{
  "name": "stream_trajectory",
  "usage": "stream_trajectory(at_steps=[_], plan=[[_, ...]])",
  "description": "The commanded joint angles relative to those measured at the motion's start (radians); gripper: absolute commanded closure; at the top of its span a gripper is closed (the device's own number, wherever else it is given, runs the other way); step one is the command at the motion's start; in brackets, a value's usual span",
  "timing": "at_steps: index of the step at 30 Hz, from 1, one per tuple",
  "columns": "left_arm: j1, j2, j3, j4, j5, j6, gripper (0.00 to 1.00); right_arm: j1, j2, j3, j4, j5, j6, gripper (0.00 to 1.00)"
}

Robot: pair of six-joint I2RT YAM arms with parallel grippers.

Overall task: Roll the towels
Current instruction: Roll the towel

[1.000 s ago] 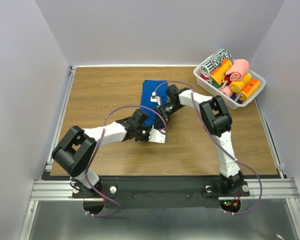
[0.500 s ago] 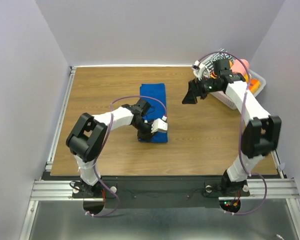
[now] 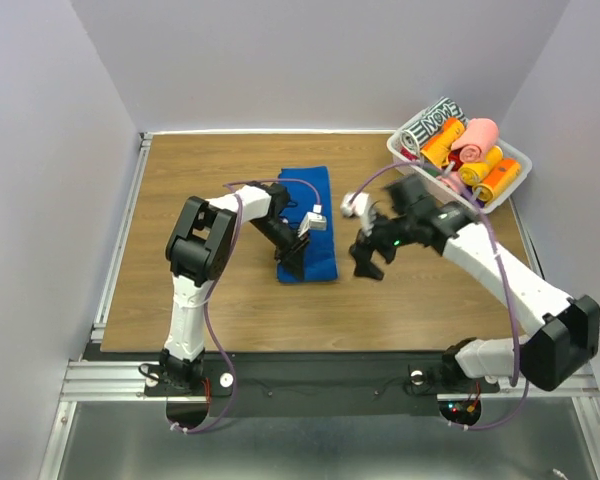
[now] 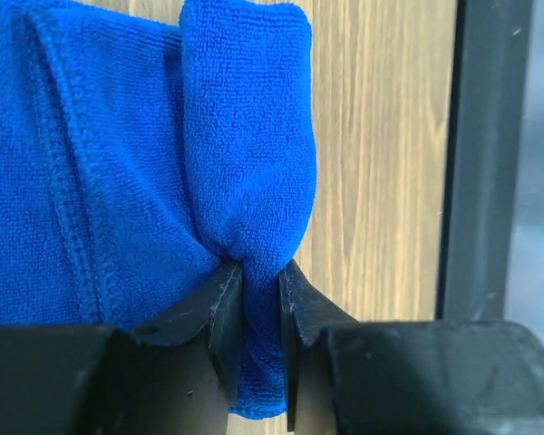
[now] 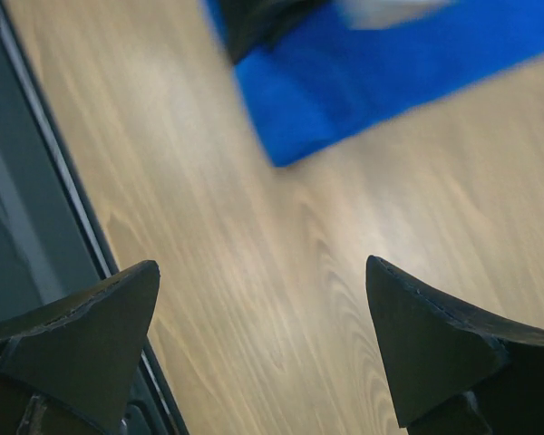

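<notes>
The royal blue towel (image 3: 310, 200) lies lengthwise on the wooden table (image 3: 200, 190), its near end folded over. My left gripper (image 3: 289, 266) is at the towel's near left corner. In the left wrist view the left gripper (image 4: 261, 276) is shut on a bunched fold of the blue towel (image 4: 118, 163). My right gripper (image 3: 368, 268) hangs open over bare wood just right of the towel. In the right wrist view the right gripper (image 5: 261, 272) holds nothing, and the towel (image 5: 390, 82) shows blurred ahead. A salmon pink roll (image 3: 477, 136) lies in the basket.
A white basket (image 3: 510, 188) at the back right holds orange, red and black-and-white patterned rolls besides the pink one. The table's black front rail (image 4: 485, 163) runs close to the towel's near end. Grey walls close in three sides.
The right gripper left the towel, swung to the basket, then came back open, held high beside the towel. The left arm folded back while its gripper kept hold at the towel's near end.
</notes>
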Motion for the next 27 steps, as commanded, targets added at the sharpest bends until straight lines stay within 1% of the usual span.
stream_trajectory(at_steps=[1, 2, 3, 5, 6, 7, 8, 9, 10, 13, 19, 23, 24, 25, 26, 27], plan=[[-0.012, 0.129, -0.018, -0.043, -0.144, 0.033, 0.68, 0.255, 0.023, -0.066, 0.133, 0.264, -0.035, 0.0], [-0.007, 0.148, 0.004, -0.051, -0.146, 0.034, 0.68, 0.284, 0.051, -0.081, 0.194, 0.325, -0.047, 0.0], [-0.004, 0.152, 0.022, -0.065, -0.143, 0.032, 0.68, 0.345, 0.061, -0.089, 0.226, 0.356, -0.055, 0.0], [-0.001, 0.171, 0.039, -0.078, -0.144, 0.037, 0.67, 0.399, 0.106, -0.116, 0.324, 0.44, -0.082, 0.0], [-0.001, 0.175, 0.054, -0.088, -0.149, 0.039, 0.67, 0.441, 0.118, -0.127, 0.357, 0.456, -0.094, 0.01], [0.0, 0.181, 0.062, -0.092, -0.15, 0.039, 0.67, 0.452, 0.132, -0.138, 0.389, 0.467, -0.11, 0.01], [0.0, 0.191, 0.07, -0.095, -0.156, 0.04, 0.67, 0.47, 0.14, -0.179, 0.474, 0.497, -0.143, 0.01], [0.0, 0.195, 0.077, -0.105, -0.159, 0.04, 0.67, 0.491, 0.153, -0.204, 0.516, 0.511, -0.165, 0.01], [0.0, 0.2, 0.09, -0.112, -0.158, 0.046, 0.66, 0.499, 0.166, -0.219, 0.551, 0.519, -0.197, 0.01], [0.005, 0.203, 0.096, -0.108, -0.164, 0.043, 0.66, 0.501, 0.216, -0.242, 0.637, 0.519, -0.205, 0.05], [0.017, 0.217, 0.11, -0.117, -0.17, 0.054, 0.66, 0.501, 0.324, -0.238, 0.725, 0.467, -0.213, 0.11], [0.022, 0.214, 0.119, -0.121, -0.164, 0.06, 0.66, 0.501, 0.381, -0.244, 0.737, 0.453, -0.242, 0.27], [0.023, 0.208, 0.119, -0.121, -0.166, 0.06, 0.66, 0.502, 0.399, -0.25, 0.747, 0.453, -0.245, 0.32], [0.025, 0.205, 0.119, -0.12, -0.166, 0.059, 0.64, 0.502, 0.407, -0.257, 0.753, 0.455, -0.248, 0.36], [0.026, 0.198, 0.114, -0.117, -0.167, 0.057, 0.62, 0.502, 0.416, -0.265, 0.756, 0.456, -0.257, 0.42], [0.029, 0.183, 0.11, -0.115, -0.166, 0.057, 0.61, 0.501, 0.423, -0.271, 0.756, 0.456, -0.254, 0.5]])
